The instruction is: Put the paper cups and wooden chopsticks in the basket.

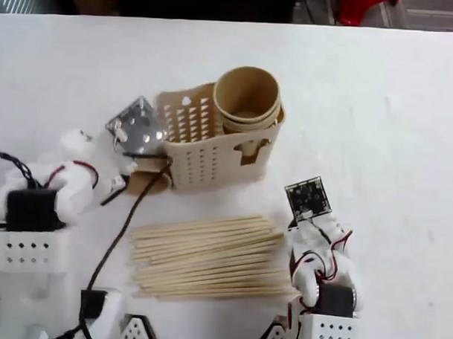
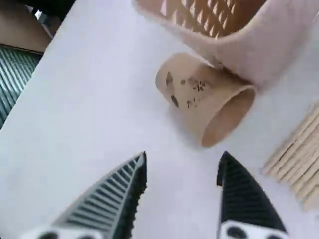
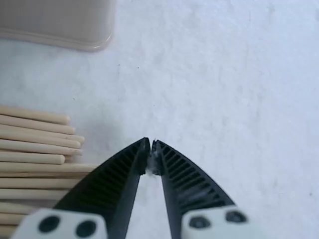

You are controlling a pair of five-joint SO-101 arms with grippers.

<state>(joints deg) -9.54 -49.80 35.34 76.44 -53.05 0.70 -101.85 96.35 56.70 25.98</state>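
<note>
The left end effector (image 2: 183, 158) hangs released above the white tabletop (image 1: 392, 108), its two black ribbed jaws spread wide with nothing between them. Straight ahead of it, a short way off, a brown paper cup (image 2: 204, 99) lies on its side on the tabletop, dark specks on its wall and its open mouth turned toward the chopstick side. Just beyond that cup stands the beige perforated basket (image 2: 239, 30); its wall is right against the cup, though whether the two touch cannot be told. Off to one side of the open jaws, the tips of the wooden chopsticks (image 2: 299, 159) show.

The right end effector (image 3: 150, 143) is clenched, with the jaw tips meeting and nothing held between them, low over bare tabletop. The cut ends of the chopstick pile (image 3: 35, 149) lie just beside it, flat and roughly parallel. Farther ahead and to that same side is a rounded corner of the basket (image 3: 55, 22), well apart from the tips.

From the high view, the chopsticks (image 1: 208, 257) form one loose pile on the tabletop between the two arms, on the near side of the basket (image 1: 212, 150). A stack of paper cups (image 1: 248, 96) stands upright, mouth up, inside the basket at the end farther from the left end effector. A black cable (image 1: 116, 240) trails across the tabletop past the chopstick ends on the left arm's side.
</note>
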